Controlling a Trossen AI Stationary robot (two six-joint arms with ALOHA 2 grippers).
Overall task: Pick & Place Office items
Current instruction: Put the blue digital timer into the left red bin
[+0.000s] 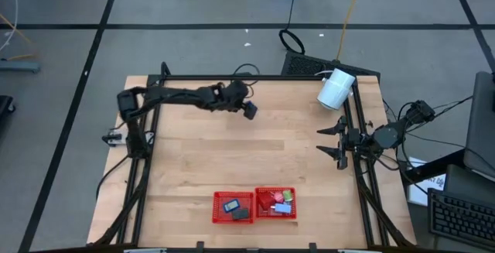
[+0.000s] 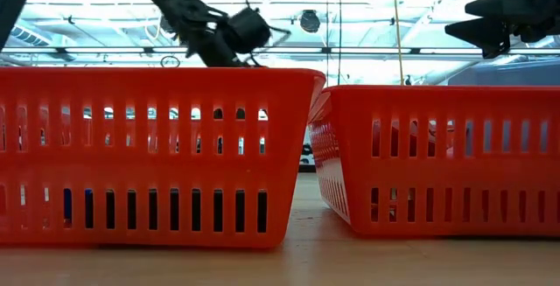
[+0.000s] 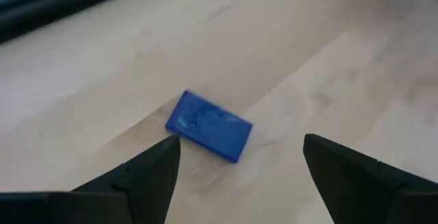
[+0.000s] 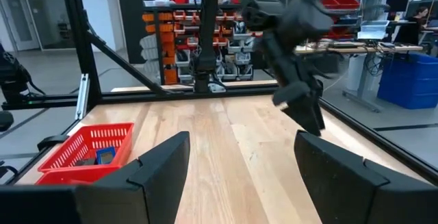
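A dark blue block (image 3: 209, 126) lies flat on the bare wood. My left gripper (image 3: 241, 142) hangs over it, open, slanting down, one finger on either side and clear of it. In the high view that gripper (image 1: 249, 110) is over the far middle of the table and hides the block. My right gripper (image 1: 330, 142) waits open at the table's right edge, pointing level. Other office items lie in two red mesh trays: a dark blue and a black one in the left tray (image 1: 233, 207), and red, green and light blue ones in the right tray (image 1: 276, 203).
A large white cylinder (image 1: 336, 89) lies at the far right corner. The two trays stand side by side at the near edge and fill the low view (image 2: 157, 155). A black frame (image 1: 255, 78) runs around the table. Bare wood lies between the trays and the arms.
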